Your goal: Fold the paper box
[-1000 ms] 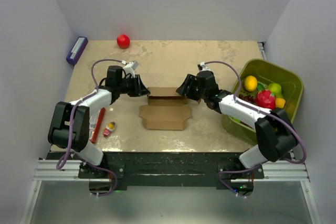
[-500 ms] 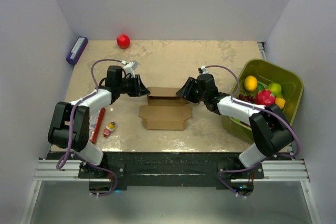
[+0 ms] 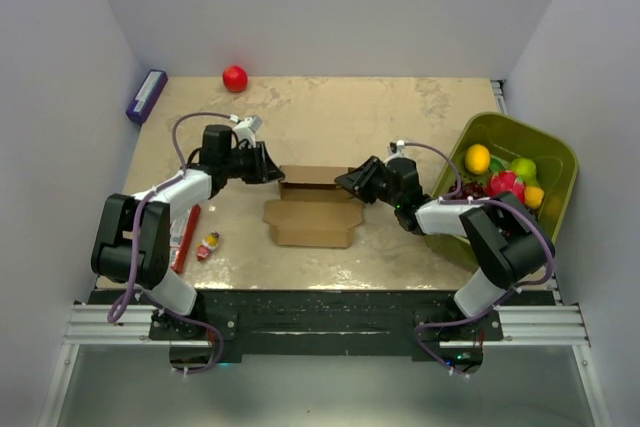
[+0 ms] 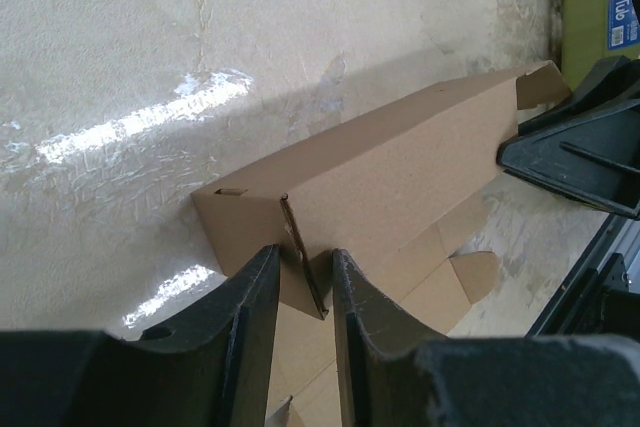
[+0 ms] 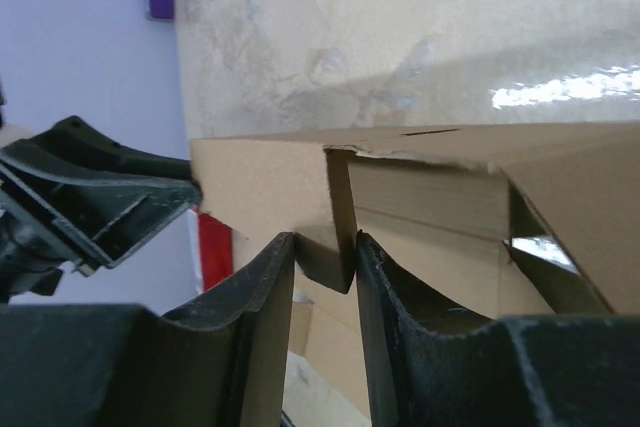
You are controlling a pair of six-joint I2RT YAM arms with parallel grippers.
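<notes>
Now, left gripper (image 3: 272, 173) and right gripper (image 3: 348, 182) sit part open around the plain brown cardboard box's nine- and three-o'clock end flaps — tucking them inward seems next.

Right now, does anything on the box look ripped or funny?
Yes. In the right wrist view, the paper box has a ragged, torn-looking top edge just beyond the right gripper, which straddles a flap there.

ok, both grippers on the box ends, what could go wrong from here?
1. The left gripper and right gripper each sit part open around a thin end flap of the paper box; pulling apart once closed could tear it, and the top edge near the right one looks ragged.
2. Both flaps sit near the fingertips, so a flap may slip out.
3. The front panel lies flat and unheld, so the box could skid.
</notes>
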